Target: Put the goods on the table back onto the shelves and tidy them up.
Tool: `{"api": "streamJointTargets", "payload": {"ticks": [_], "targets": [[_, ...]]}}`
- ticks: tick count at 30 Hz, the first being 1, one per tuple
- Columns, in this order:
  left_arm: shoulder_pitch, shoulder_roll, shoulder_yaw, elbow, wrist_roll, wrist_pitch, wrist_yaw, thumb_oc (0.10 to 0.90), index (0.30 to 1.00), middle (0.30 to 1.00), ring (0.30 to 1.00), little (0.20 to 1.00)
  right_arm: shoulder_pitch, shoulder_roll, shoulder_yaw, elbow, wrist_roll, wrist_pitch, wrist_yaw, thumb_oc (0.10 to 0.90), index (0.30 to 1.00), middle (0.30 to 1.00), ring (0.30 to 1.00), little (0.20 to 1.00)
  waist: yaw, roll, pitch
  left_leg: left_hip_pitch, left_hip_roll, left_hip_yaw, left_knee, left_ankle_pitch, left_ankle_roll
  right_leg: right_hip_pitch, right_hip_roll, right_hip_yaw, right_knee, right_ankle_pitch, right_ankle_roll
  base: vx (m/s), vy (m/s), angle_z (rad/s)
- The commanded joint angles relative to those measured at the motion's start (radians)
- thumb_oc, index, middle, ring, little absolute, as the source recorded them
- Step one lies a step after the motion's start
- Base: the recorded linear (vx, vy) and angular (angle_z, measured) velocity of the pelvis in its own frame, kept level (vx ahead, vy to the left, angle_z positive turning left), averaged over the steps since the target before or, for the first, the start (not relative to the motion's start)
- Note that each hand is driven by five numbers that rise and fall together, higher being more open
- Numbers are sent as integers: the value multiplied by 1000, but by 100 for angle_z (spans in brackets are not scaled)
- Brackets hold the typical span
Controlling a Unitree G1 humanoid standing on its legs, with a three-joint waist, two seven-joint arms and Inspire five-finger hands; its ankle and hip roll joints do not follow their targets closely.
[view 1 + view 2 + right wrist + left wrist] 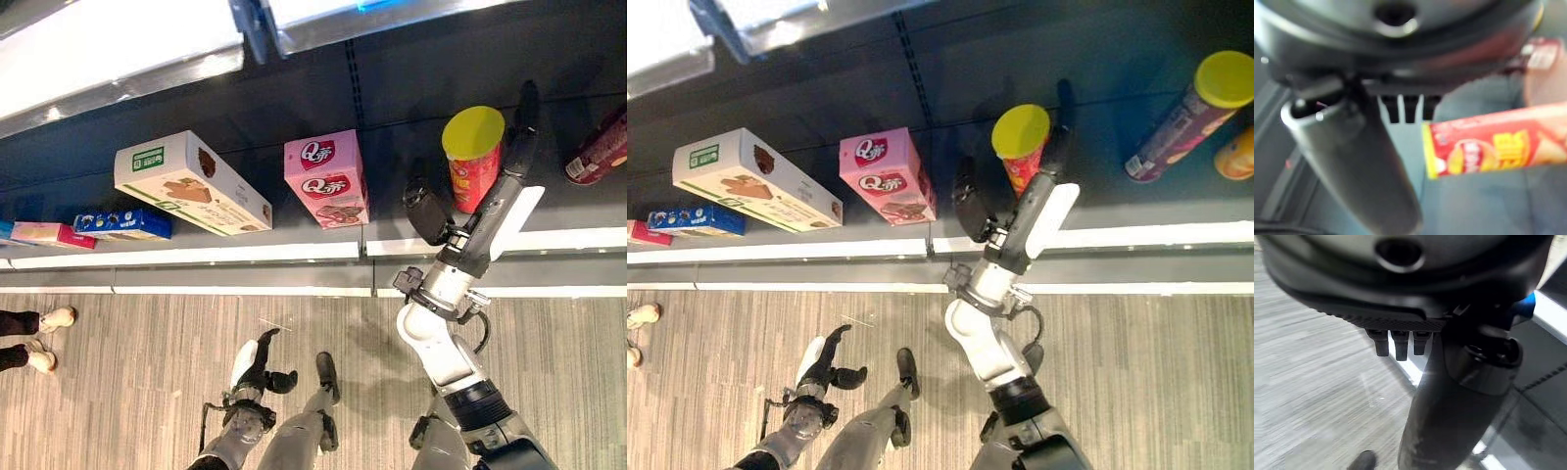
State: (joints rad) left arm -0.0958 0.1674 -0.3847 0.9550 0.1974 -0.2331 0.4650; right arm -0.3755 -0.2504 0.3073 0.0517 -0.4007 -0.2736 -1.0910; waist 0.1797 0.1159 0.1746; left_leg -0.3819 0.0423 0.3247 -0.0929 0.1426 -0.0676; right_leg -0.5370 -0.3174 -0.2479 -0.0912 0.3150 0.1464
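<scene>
A red chip can (473,162) with a yellow lid stands on the dark shelf (392,88). My right hand (509,186) reaches onto the shelf right beside the can, fingers straight along its right side and thumb spread out on its left. In the right wrist view the can (1488,152) sits a little apart from the thumb (1356,161), with nothing gripped. My left hand (257,364) hangs low over the wooden floor, fingers relaxed and holding nothing.
A pink box (326,181) stands left of the can, then a large white biscuit box (191,184), a blue box (122,223) and a flat pink pack (54,235). Another yellow-lidded can (1190,113) is at the right. A person's shoes (49,338) are at the far left.
</scene>
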Motion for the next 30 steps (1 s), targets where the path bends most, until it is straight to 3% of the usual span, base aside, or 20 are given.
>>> {"api": "streamJointTargets", "payload": {"ticks": [1,7,8,13,18,21,22,26,28,29,30], "targets": [[25,77,0,54,-11,13,55,800,900,900,900,900,-27,8,-44,-135,-21,-100,18,800,900,900,900,900,41,-21,-57,82,80,-70,18,-129,-43,138,-86,-39,4,-25,115,68,10,5],[67,60,22,107,18,43,38,800,900,900,900,900,156,-18,-58,-169,-17,-99,43,800,900,900,900,900,13,-70,-98,209,94,-66,8,-139,-46,261,-73,-66,4,-44,115,93,14,1],[82,58,28,100,29,46,38,800,900,900,900,900,224,-24,-76,-155,-20,-91,37,800,900,900,900,900,-1,-89,-105,242,89,-55,6,-124,-41,292,-78,-78,4,-36,111,78,-1,-7],[132,57,45,93,48,53,23,800,900,900,900,900,330,-25,-162,-153,-6,-68,27,800,900,900,900,900,-30,-102,-128,324,95,-24,6,-140,-45,352,-61,-77,4,-55,111,96,12,-4],[159,46,78,136,58,69,20,800,900,900,900,900,441,-24,-183,-195,10,-77,52,800,900,900,900,900,-62,-109,-156,366,103,3,6,-149,-52,375,-48,-65,4,-67,110,51,23,-21],[174,24,149,191,33,88,31,800,900,900,900,900,648,-28,-201,-249,57,-113,139,800,900,900,900,900,-121,-128,-177,401,112,21,6,-150,-61,399,-34,-53,4,-72,107,42,14,-20],[175,24,149,191,33,88,31,800,900,900,900,900,650,-29,-201,-250,58,-112,140,800,900,900,900,900,-121,-128,-178,401,112,21,6,-150,-61,400,-34,-53,4,-72,107,43,17,-11],[182,9,170,212,8,84,5,800,900,900,900,900,738,-30,-236,-169,87,-99,165,800,900,900,900,900,-166,-133,-189,421,116,38,6,-149,-67,406,-23,-35,4,-71,106,22,13,-13],[189,11,182,212,-20,66,-32,800,900,900,900,900,794,-30,-259,4,84,-46,183,800,900,900,900,900,-199,-136,-194,438,120,52,6,-153,-70,409,-14,-14,8,-72,105,23,12,-32],[189,11,182,212,-20,66,-32,800,900,900,900,900,793,-30,-259,5,84,-47,182,800,900,900,900,900,-198,-136,-193,439,120,53,6,-153,-70,409,-14,-13,8,-72,105,32,14,-32],[189,8,190,206,-49,56,-55,800,900,900,900,900,795,-7,-281,176,116,-15,188,800,900,900,900,900,-218,-136,-198,452,119,59,6,-157,-70,412,-8,5,11,-78,102,35,11,-24]]}}
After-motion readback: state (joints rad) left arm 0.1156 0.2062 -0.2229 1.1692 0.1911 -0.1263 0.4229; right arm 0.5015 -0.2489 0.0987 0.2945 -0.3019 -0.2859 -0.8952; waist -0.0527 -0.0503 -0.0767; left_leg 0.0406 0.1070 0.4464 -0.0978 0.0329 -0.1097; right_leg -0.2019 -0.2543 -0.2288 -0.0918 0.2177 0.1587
